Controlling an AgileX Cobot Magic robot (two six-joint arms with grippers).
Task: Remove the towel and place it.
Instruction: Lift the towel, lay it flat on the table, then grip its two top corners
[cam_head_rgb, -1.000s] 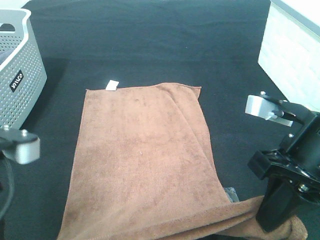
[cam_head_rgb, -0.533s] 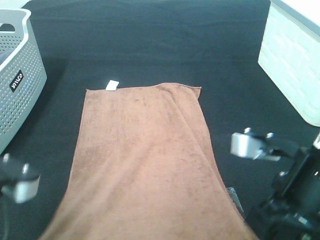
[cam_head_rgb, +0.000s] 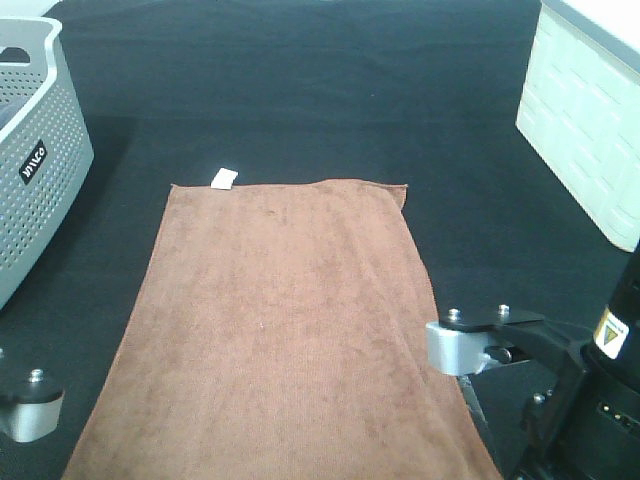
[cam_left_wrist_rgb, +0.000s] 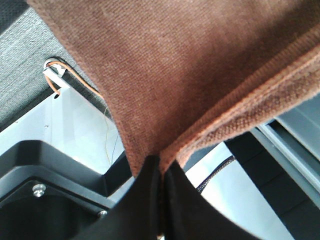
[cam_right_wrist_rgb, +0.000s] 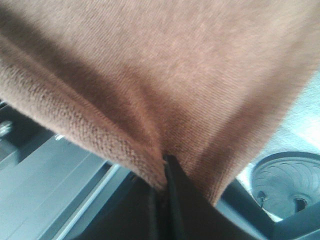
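Towel (cam_head_rgb: 285, 320) hemmed edge pinched in left jaws and right jaws.

We record, right of the towel (cam_head_rgb: 280, 330), a black right arm (cam_head_rgb: 590, 430) with a yellow-and-white label (cam_head_rgb: 607, 335) and a silver-grey bracket (cam_head_rgb: 455, 348) bearing two screw heads, and left of the towel a matching silver-grey left bracket (cam_head_rgb: 30, 412) with one screw head.

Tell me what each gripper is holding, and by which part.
Both hold the towel: the left gripper and the right gripper each pinch it at a hemmed edge.
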